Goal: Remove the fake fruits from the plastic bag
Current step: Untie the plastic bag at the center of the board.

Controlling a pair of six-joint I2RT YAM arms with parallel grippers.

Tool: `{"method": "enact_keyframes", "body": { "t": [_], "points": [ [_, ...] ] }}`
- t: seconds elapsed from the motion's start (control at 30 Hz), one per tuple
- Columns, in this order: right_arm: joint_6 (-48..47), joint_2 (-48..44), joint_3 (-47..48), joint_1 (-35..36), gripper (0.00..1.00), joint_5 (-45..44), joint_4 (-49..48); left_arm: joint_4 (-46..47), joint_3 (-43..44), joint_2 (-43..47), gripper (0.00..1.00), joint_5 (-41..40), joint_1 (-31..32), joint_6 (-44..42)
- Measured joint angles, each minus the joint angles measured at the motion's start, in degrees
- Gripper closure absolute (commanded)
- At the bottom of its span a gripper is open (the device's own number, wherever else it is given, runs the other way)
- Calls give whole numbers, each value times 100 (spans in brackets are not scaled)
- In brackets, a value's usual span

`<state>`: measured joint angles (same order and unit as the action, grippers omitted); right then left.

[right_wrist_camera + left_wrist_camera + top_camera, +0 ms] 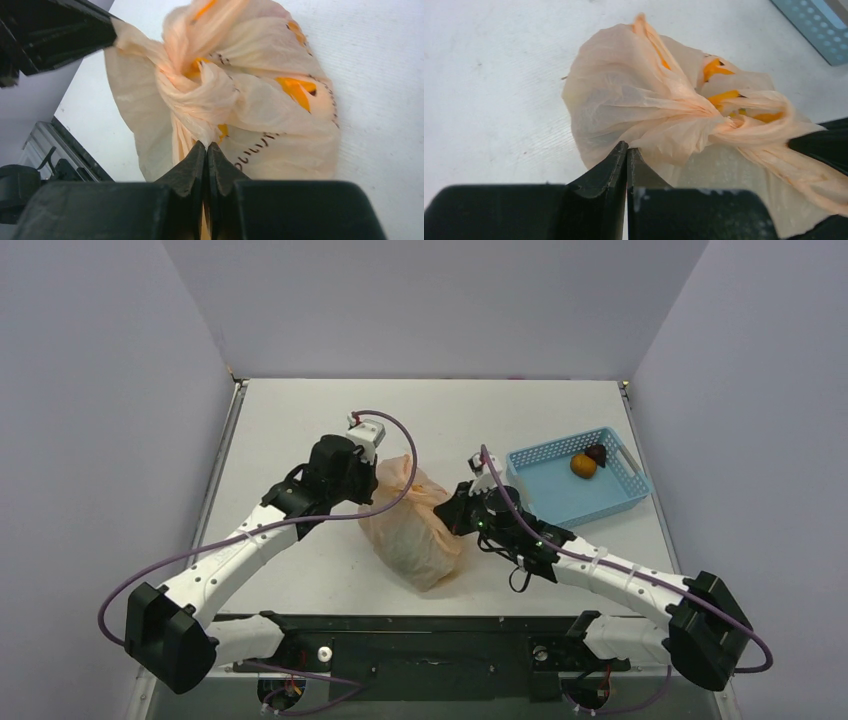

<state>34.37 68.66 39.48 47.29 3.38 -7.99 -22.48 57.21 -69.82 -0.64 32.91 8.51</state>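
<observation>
The peach-orange plastic bag lies mid-table, bulging, its neck twisted into a knot. My left gripper is shut on a fold of the bag's film at its far left side, the tips pinching it. My right gripper is shut on the film just below the knot, on the bag's right side. The film stretches taut from the knot to the left gripper. Two fake fruits, an orange one and a dark maroon one, lie in the basket. Whatever fills the bag is hidden.
A light blue perforated basket stands at the right, its corner also in the left wrist view. Grey walls close the table on three sides. Both arms reach in from the near edge toward the middle.
</observation>
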Motion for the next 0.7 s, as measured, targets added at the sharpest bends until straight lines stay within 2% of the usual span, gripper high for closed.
{"method": "enact_keyframes", "body": {
  "t": [0.17,0.33,0.4,0.5,0.7],
  "points": [
    [48,-802,-721,-83,100,-380,15,2,-170,286,100,-732,-92,76],
    [129,-1338,-1213,-387,100,-437,15,50,-297,601,100,-420,-234,85],
    [118,-1340,-1224,-474,100,-334,20,122,-297,647,89,31,-284,-4],
    [81,-1340,-1224,-520,100,-151,26,245,-297,695,63,621,-334,-138],
    [-33,-1340,-1224,-527,100,175,33,619,-461,1104,55,1128,-334,-232]
  ]
}}
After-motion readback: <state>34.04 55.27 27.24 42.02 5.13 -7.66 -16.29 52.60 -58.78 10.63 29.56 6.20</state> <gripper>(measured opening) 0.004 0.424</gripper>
